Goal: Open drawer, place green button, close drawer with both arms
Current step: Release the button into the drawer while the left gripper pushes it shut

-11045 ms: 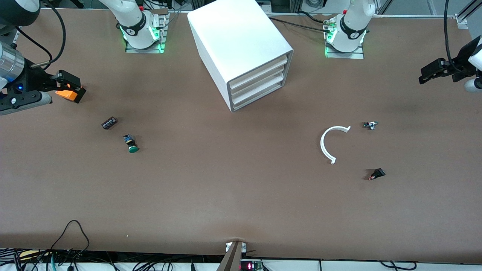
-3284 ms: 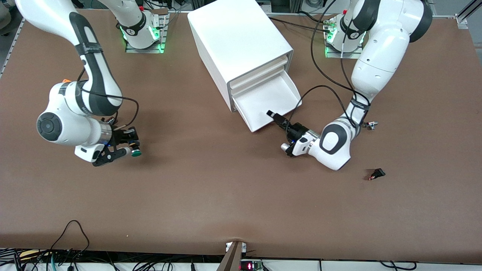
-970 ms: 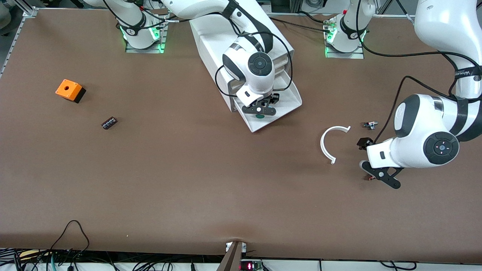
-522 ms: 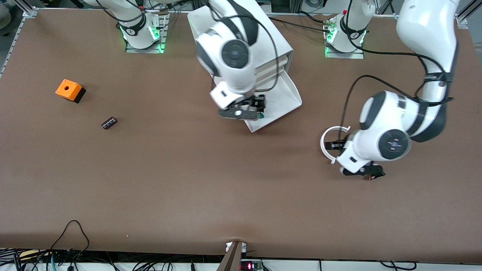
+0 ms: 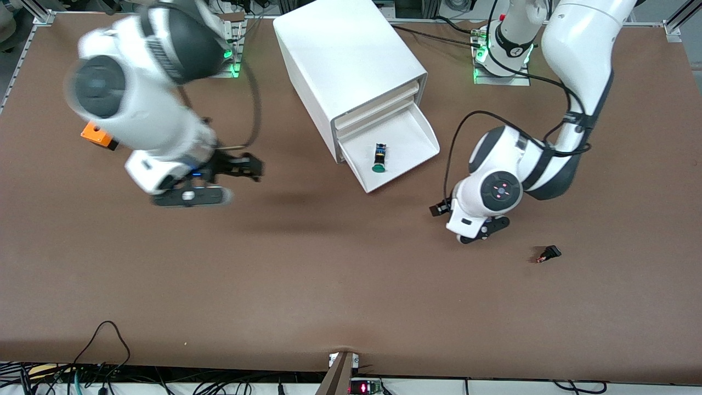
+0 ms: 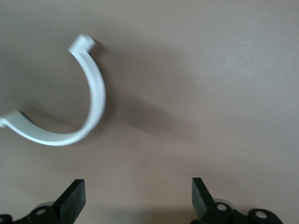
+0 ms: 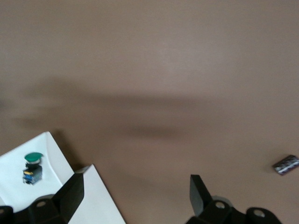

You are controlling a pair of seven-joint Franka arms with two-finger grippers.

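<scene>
While hidden under the left arm in the front view, white curved strip appears only in the left wrist view, lying on table just ahead of left gripper, fingers spread, empty. Button lying on its side in pulled-out drawer. Right gripper parted, empty, over bare table toward the right arm's end, well apart from button.

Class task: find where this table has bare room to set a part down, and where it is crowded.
Bare: the broad table strip nearer the camera than the drawer and black switch. Crowded: around the cabinet, where the open drawer holds the button, left gripper beside it.
</scene>
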